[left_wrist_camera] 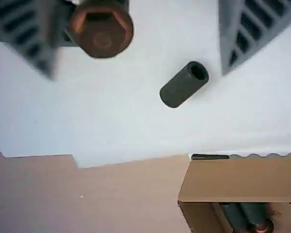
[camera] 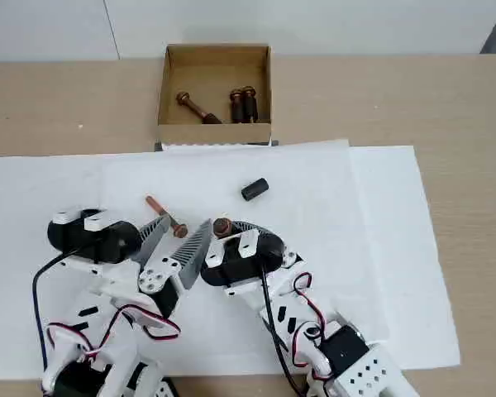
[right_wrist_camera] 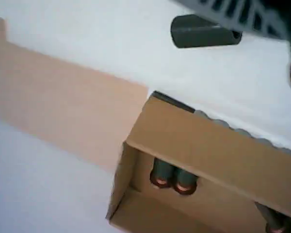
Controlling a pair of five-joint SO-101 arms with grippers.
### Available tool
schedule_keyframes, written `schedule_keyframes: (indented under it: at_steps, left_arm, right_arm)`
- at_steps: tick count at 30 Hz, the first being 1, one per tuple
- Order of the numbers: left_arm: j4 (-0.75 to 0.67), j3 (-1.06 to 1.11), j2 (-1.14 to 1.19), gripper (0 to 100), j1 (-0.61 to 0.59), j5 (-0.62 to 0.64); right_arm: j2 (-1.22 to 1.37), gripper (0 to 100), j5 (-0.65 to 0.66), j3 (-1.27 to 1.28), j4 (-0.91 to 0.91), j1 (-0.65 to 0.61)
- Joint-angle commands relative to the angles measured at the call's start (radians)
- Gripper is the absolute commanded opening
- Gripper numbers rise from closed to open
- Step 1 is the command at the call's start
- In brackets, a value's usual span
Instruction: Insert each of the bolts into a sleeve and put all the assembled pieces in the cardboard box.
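One loose bolt (camera: 165, 217) beside wide-open left end effector (camera: 188, 220), second bolt (camera: 222, 226) pinched in right end effector (camera: 226, 231)

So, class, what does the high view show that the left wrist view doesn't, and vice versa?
High view adds: a bolt lying shaft and all on the paper, and a slanted piece in the box. Left wrist view adds: the hexagonal face of a bolt head, end-on. Shared: a bolt head, the sleeve, box and paper.
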Motion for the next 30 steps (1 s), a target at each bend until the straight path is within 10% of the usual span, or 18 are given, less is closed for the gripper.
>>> schedule_keyframes:
  at_steps: [1,30]
  left_arm:
    - [-0.015,-0.036,0.008,7,-0.005,-0.006]
    - [-0.021,0.302,0.005,1,-0.305,-0.235]
  right_arm:
    - [-0.010,0.2,0.008,-0.009,-0.013,0.008]
    - [0.351,0.2,-0.376,-0.704,0.479,0.242]
